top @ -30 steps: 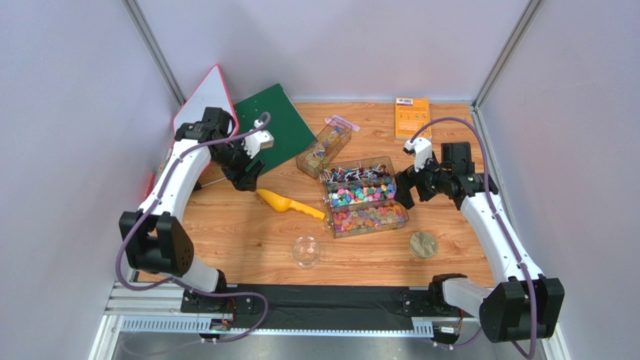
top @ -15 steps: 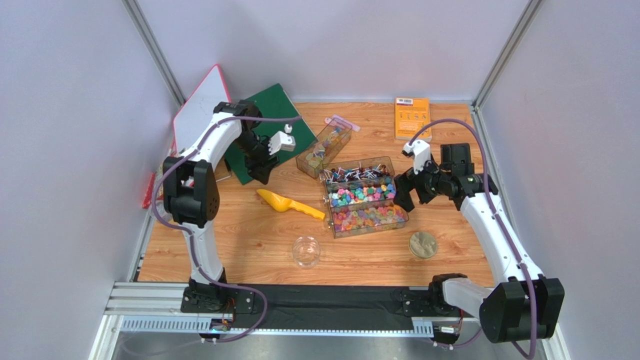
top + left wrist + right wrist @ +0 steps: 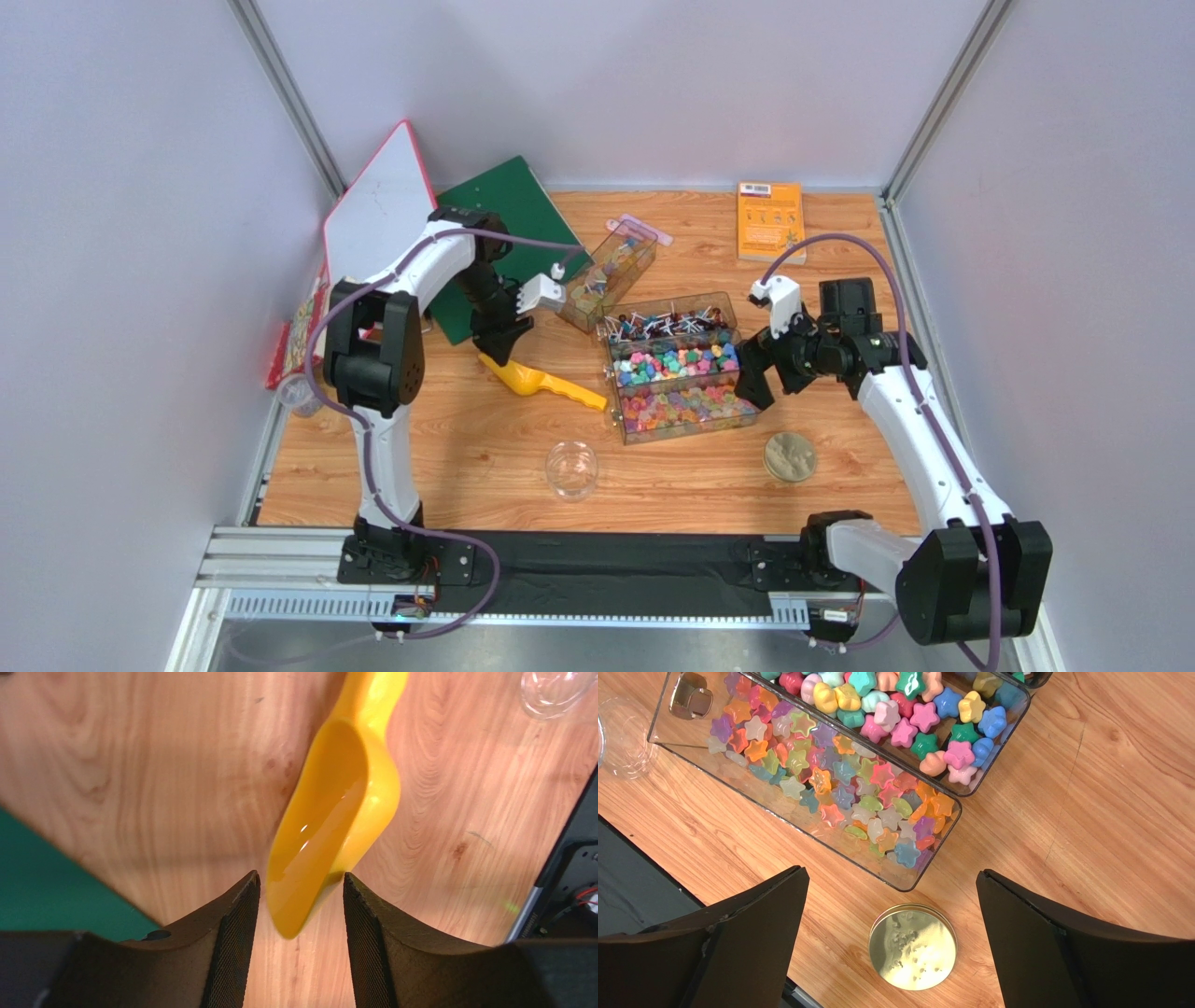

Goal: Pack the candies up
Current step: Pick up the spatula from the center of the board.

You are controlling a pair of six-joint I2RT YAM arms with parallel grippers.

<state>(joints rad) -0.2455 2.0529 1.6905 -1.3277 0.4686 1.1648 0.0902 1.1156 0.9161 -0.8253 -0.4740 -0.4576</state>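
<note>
The left hand (image 3: pixel 502 345) has swung off the green board (image 3: pixel 522 210) down to the yellow scoop (image 3: pixel 540 380), left of the candy boxes (image 3: pixel 683 375), its fingers (image 3: pixel 231 945) flanking the bowl (pinching yet? I cannot tell). The right hand (image 3: pixel 753 375) hovers, spread wide, at the boxes' right. The jar (image 3: pixel 571 469) in front of the boxes looks empty, with its gold lid (image 3: pixel 790 457) off. The candies (image 3: pixel 864 791) all sit boxed, so scooping remains.

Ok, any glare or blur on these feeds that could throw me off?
Left wrist: the yellow scoop looks sharp, with a bright glare streak in its bowl. Right wrist: the candies are crisp; the gold lid shows a soft sheen. Top external: even light, no harsh shadows.
</note>
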